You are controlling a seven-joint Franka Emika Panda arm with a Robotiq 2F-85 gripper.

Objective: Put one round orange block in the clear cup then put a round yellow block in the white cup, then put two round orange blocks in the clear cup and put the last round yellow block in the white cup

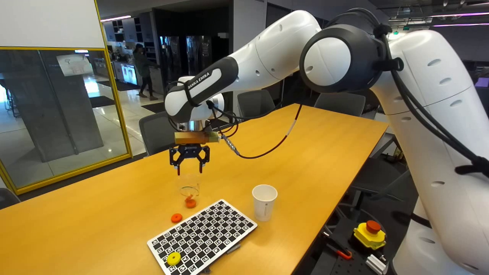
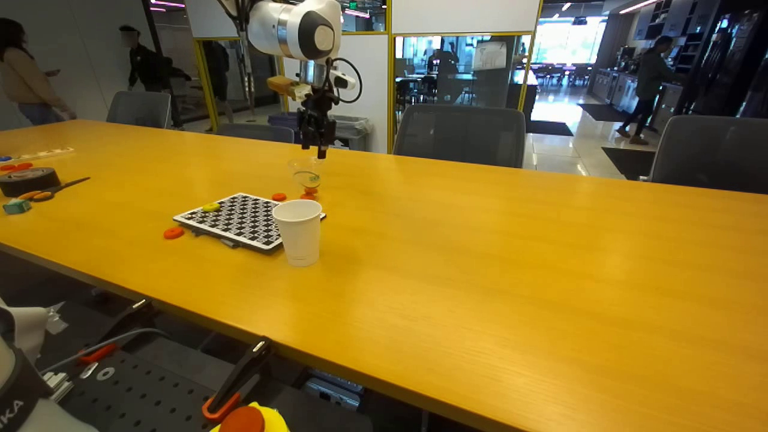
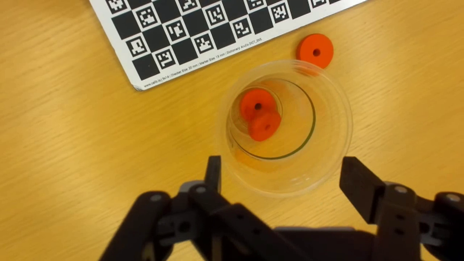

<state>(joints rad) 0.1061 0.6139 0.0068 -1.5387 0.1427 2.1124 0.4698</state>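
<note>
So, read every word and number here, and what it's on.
"RANKA EMIKA", first letter hidden: white robot arm.
"IKA", cut off: white robot section.
"www.calib.io | 9x14 | Checker Size: 20 mm | Marker Size: 15 mm | Dictionary: AruCo DICT_5X5": black-and-white checkered board.
Unreadable: print on tapered white cup, transparent plastic cup, green sign, and above black jaws.

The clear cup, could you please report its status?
Gripper open above clear cup. Two orange blocks inside. Another orange block beside it. No obstruction seen.

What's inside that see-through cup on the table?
In the wrist view, the clear cup holds a round orange block and a second round orange block, overlapping. The overlap covers part of one, and the patch of cup bottom beneath them can't be seen.
</note>
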